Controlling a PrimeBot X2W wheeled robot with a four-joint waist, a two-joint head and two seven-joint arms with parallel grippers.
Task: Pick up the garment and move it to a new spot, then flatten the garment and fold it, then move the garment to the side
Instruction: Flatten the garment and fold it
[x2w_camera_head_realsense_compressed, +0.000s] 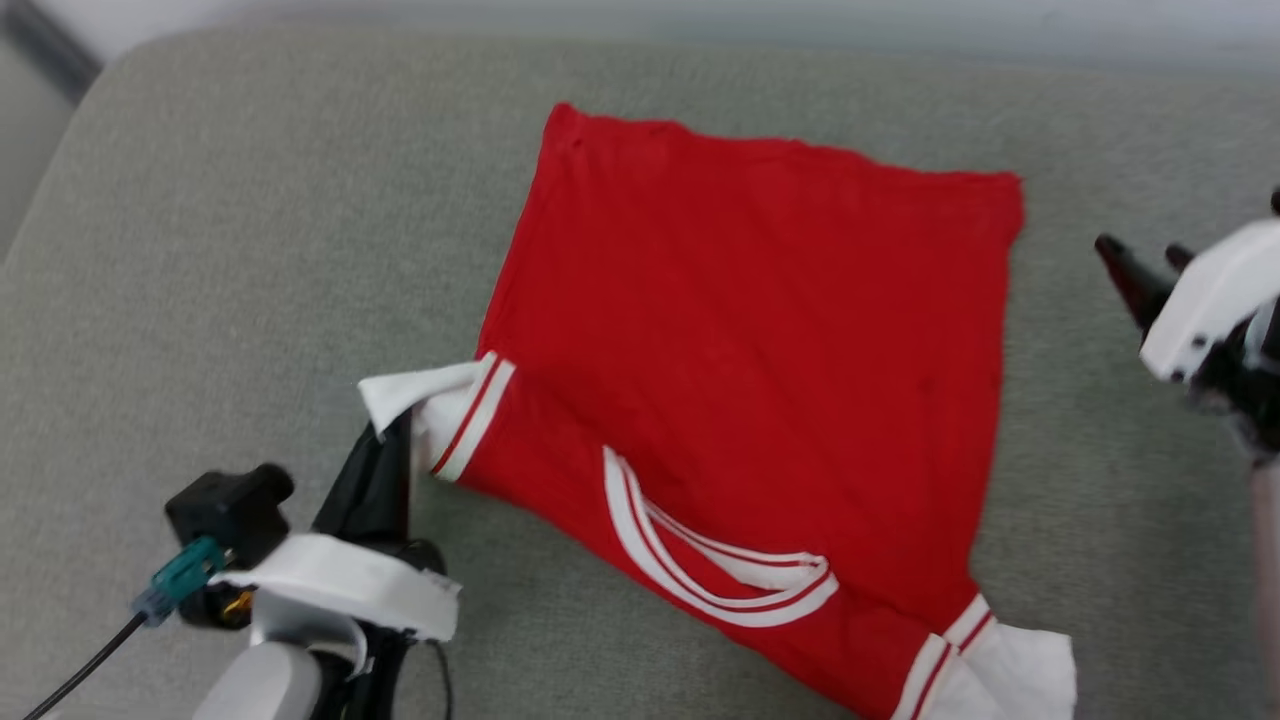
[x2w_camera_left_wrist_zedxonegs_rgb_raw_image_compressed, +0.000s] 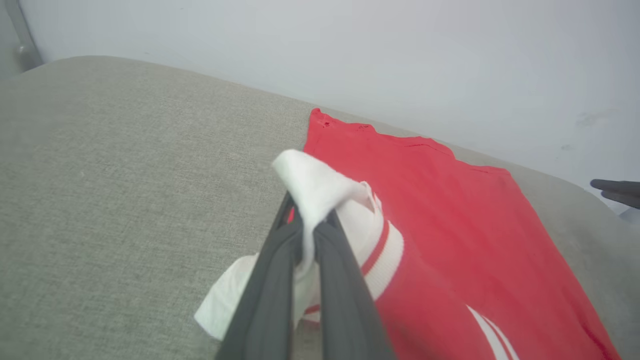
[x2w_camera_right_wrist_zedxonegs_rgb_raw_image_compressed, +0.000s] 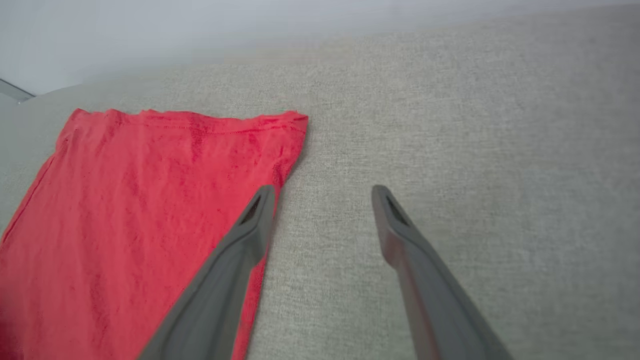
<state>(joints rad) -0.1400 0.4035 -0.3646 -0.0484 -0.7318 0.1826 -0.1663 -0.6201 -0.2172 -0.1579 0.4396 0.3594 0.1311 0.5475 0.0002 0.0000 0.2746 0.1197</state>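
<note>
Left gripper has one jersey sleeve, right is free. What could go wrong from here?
1. The left gripper pinches only the white end of one sleeve of the garment; that thin bite may slip.
2. The right gripper is open, off the cloth; a one-sided pull would likely skew or bunch the flat body.

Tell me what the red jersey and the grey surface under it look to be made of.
The jersey: thin, matte knit cloth, probably synthetic or cotton blend; it shows fine wrinkles and a stitched hem. The striped trim: thicker ribbed knit, apparently. The cushion: coarse woven upholstery, matte, with a visible heathered weave.
</note>
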